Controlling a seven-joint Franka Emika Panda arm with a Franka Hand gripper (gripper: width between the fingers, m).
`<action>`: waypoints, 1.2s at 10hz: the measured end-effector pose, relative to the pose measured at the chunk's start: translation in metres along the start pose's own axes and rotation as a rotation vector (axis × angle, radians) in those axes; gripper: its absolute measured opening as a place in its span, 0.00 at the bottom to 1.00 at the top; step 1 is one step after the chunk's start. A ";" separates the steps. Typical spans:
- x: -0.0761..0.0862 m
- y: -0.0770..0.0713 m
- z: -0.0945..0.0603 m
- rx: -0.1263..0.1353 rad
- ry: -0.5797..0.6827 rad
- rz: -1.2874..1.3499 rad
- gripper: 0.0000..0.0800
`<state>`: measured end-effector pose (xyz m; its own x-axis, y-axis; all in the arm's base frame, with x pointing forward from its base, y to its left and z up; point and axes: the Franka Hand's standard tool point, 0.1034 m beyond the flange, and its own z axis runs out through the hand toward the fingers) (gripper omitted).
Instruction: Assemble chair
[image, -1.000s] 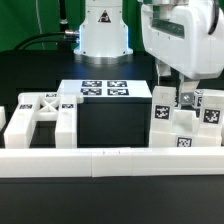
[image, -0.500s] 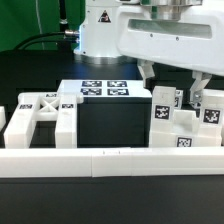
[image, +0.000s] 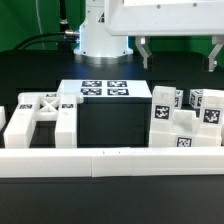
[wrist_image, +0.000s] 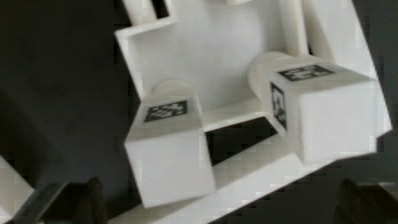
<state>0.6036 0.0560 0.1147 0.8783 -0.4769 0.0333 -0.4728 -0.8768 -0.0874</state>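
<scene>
The pincer (image: 178, 58) hangs wide and empty; beneath it sits the glossy white blocky plastic chair frame (image: 170, 125), likely stiff, light and slippery. Grip across one flat-sided post (wrist_image: 299, 110).

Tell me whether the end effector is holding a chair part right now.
No, the end effector hangs open and empty above the chair parts.

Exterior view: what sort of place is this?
Probably a robotics lab bench rigged for tracked assembly: a black table edged by a low white border rail, the marker board fixed on it, and white chair parts carrying square tags.
</scene>
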 end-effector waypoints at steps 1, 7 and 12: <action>0.000 0.000 0.000 0.000 0.000 0.004 0.81; -0.030 0.010 0.012 -0.009 0.097 -0.311 0.81; -0.035 0.027 0.024 -0.023 0.143 -0.354 0.81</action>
<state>0.5616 0.0502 0.0871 0.9697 -0.1462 0.1959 -0.1444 -0.9892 -0.0232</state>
